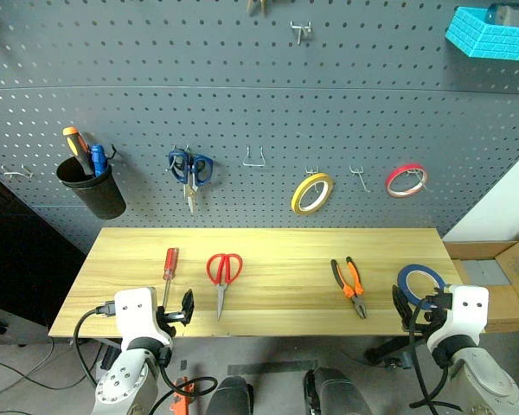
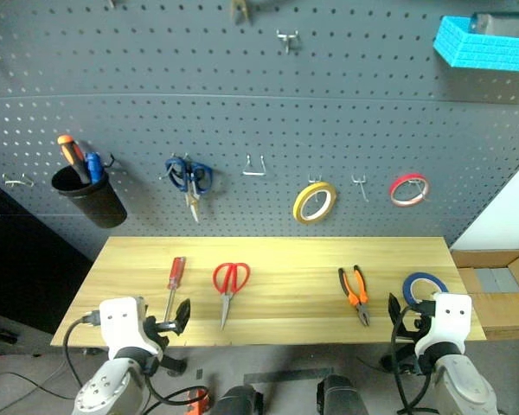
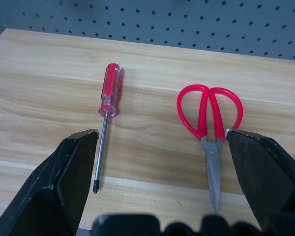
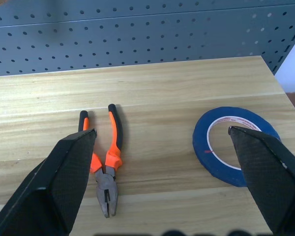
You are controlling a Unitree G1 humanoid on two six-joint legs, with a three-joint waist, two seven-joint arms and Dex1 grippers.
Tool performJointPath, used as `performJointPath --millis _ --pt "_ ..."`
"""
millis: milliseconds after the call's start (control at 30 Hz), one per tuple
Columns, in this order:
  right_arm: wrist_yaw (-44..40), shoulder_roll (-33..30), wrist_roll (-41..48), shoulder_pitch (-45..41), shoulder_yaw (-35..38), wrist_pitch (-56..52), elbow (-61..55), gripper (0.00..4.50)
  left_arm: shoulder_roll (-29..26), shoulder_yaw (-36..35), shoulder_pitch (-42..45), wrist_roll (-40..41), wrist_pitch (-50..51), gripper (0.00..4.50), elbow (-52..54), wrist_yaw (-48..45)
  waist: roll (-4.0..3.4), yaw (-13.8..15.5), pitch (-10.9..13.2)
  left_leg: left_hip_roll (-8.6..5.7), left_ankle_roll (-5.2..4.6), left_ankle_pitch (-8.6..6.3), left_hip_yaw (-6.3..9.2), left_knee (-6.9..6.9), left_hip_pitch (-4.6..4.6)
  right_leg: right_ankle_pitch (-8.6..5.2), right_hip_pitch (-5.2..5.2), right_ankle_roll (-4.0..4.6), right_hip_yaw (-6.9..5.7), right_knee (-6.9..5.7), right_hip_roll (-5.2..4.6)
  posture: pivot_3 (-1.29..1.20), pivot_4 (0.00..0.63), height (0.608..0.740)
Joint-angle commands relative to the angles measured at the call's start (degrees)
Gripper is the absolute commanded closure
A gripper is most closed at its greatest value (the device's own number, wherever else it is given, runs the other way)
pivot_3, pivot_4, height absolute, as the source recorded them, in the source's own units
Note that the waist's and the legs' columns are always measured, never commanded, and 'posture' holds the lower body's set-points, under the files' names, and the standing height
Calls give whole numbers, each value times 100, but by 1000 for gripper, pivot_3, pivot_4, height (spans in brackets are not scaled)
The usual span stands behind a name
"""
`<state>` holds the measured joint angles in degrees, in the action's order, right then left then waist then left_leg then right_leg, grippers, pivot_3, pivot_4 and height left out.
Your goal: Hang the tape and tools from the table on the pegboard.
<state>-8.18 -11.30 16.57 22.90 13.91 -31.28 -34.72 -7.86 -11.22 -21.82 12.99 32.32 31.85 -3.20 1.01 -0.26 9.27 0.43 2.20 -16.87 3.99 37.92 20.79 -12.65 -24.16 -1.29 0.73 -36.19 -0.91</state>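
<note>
Both grippers, left (image 1: 176,313) and right (image 1: 415,309), hover spread and empty at the light wooden surface's (image 1: 277,298) near edge, facing the clear-red-handled screwdriver (image 1: 168,275), red-handled scissors (image 1: 224,278), orange-and-black pliers (image 1: 349,285) and blue tape ring (image 1: 421,285), all awaiting hanging on the dark grey perforated pegboard (image 1: 242,104) behind.

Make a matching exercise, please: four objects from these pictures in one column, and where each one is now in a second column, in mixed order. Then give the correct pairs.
Objects
1. blue tape
2. yellow tape roll
3. red-handled scissors
4. orange-handled screwdriver

Places
A. standing in the black cup on the pegboard
B. lying on the table, between screwdriver and pliers
C. hanging on a pegboard hook
D. lying flat at the table's right end

Pairs: 1-D, 2-C, 3-B, 4-A
</note>
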Motion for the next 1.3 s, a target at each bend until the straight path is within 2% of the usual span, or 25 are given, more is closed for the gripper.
performJointPath --millis 33,967,1167,1300 --pt "30 -34 11 -47 36 -7 -250 0 -75 -7 21 -70 32 47 313 22 0 0 0 0 0 0 0 0 0 0 0 0 0 0 0 34 148 740" --pt "-12 -124 9 -161 109 -11 -130 0 -51 -135 44 -36 -9 47 306 22 0 0 13 3 0 0 1 0 -1 0 -2 0 0 1 0 37 157 740" --pt "-160 -620 -131 -459 216 -181 309 0 -276 -289 43 115 39 47 127 -260 4 -14 58 3 0 0 1 0 -1 0 -2 0 0 2 0 11 173 740" --pt "-561 -1072 17 -747 330 -220 966 0 -629 -70 578 347 -88 47 -256 -923 12 -12 135 -3 -1 0 -2 5 -4 0 -2 0 -2 1 0 -20 192 740"
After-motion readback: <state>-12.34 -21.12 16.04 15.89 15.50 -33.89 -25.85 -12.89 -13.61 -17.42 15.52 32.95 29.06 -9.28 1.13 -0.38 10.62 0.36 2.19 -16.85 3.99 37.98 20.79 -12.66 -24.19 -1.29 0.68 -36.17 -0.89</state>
